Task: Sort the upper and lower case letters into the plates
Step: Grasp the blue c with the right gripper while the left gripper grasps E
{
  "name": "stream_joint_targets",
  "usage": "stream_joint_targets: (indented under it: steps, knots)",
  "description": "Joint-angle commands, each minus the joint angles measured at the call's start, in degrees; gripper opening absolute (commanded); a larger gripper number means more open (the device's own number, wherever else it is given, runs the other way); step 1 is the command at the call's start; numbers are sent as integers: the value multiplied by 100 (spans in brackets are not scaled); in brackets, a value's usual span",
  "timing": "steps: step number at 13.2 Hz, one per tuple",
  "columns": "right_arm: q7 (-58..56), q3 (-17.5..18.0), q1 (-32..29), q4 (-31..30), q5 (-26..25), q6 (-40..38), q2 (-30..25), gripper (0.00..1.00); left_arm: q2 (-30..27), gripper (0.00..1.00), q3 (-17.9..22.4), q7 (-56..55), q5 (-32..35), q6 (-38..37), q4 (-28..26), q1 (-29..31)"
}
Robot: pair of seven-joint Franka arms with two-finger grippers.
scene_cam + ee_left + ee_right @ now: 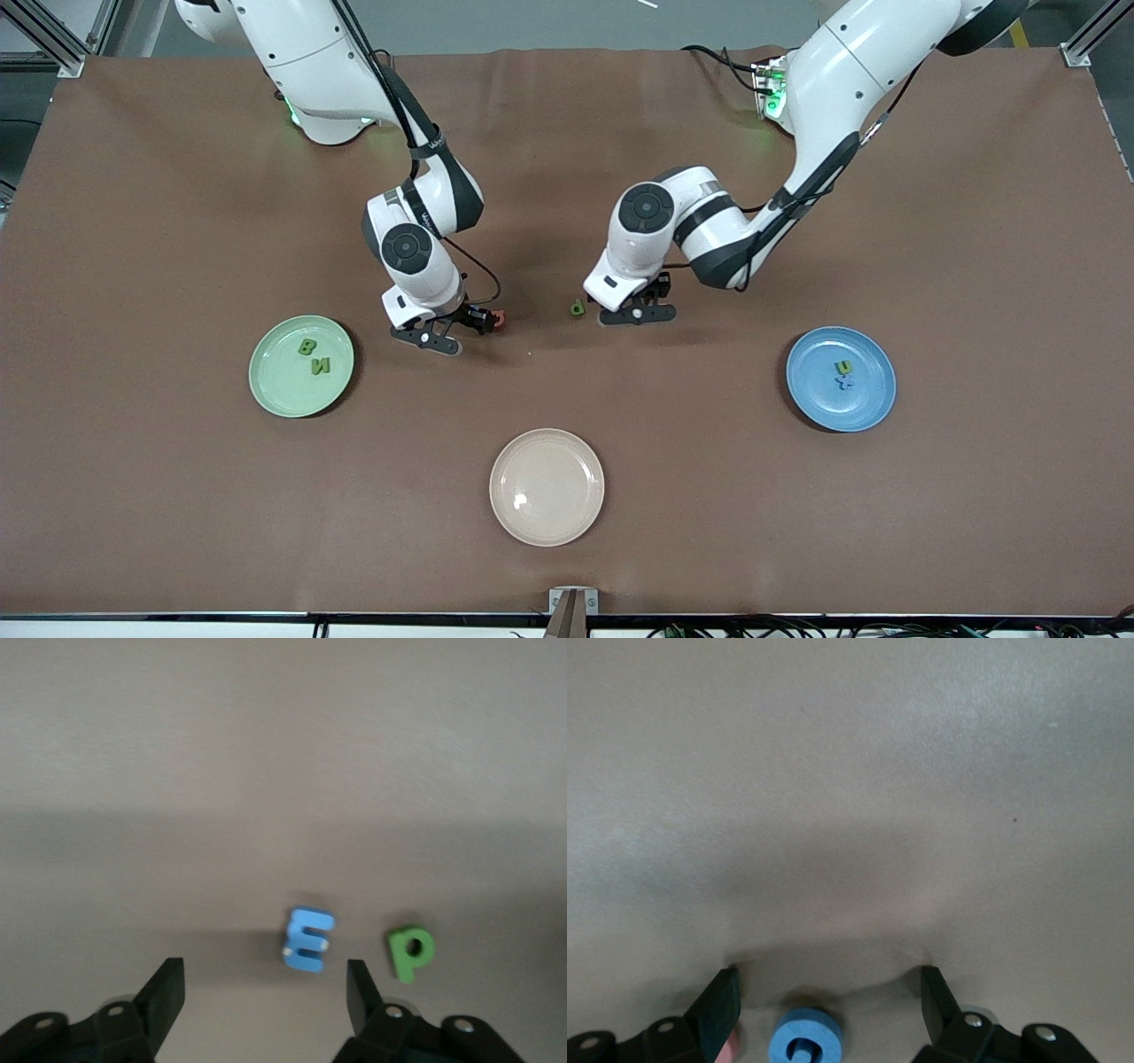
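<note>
Mint green plate (301, 366) sits toward the right arm's end of the table (177, 496), two green letters (312, 356) lying in it. Right tool (461, 330) is low over the table near the middle; its fingers (719, 1005) stand apart, a blue round letter (804, 1038) on the table between them, not gripped, and a pink-red letter (498, 318) touching or just beside one finger. Cream-beige plate (547, 486) lies nearest the front camera, between the two coloured plates. Green letter p (410, 951) rests on the table just beside the left tool (261, 992). That tool's fingers (163, 994) are apart, with a blue letter E (308, 940) on the table just ahead of the gap, untouched. Blue plate (841, 378) sits toward the left arm's end, holding a yellow-green letter (844, 366) and a blue letter (844, 383).
</note>
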Motion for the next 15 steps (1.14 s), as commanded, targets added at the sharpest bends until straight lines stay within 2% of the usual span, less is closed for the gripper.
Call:
stream_joint_targets:
  steps: [1, 4, 6, 8, 10, 11, 13, 14, 15]
  knots:
    - [111, 45, 30, -212, -99, 80, -111, 91, 149, 75, 14, 63, 377, 75, 88, -137]
    - [147, 45, 197, -327, -91, 89, -182, 91, 298, 67, 23, 72, 449, 83, 88, -164]
    - [173, 45, 250, -353, -91, 89, -226, 90, 473, 66, 32, 63, 493, 84, 263, -173]
    - [173, 45, 250, -353, -99, 80, -234, 83, 597, 63, 76, 55, 493, 84, 395, -287]
    - [138, 45, 241, -353, -99, 71, -234, 68, 650, 58, 198, 63, 563, 84, 404, -331]
    - [121, 45, 224, -345, -99, 45, -234, 54, 659, 55, 199, 63, 607, 84, 404, -331]
    - [173, 54, 206, -345, -91, 10, -234, 14, 685, 53, 199, 63, 599, 84, 413, -331]
    - [182, 54, 206, -345, -91, 1, -252, 3, 685, 46, 199, 55, 599, 84, 413, -331]
    - [182, 54, 188, -345, -91, 1, -261, 0, 685, 34, 199, -32, 590, 84, 404, -331]
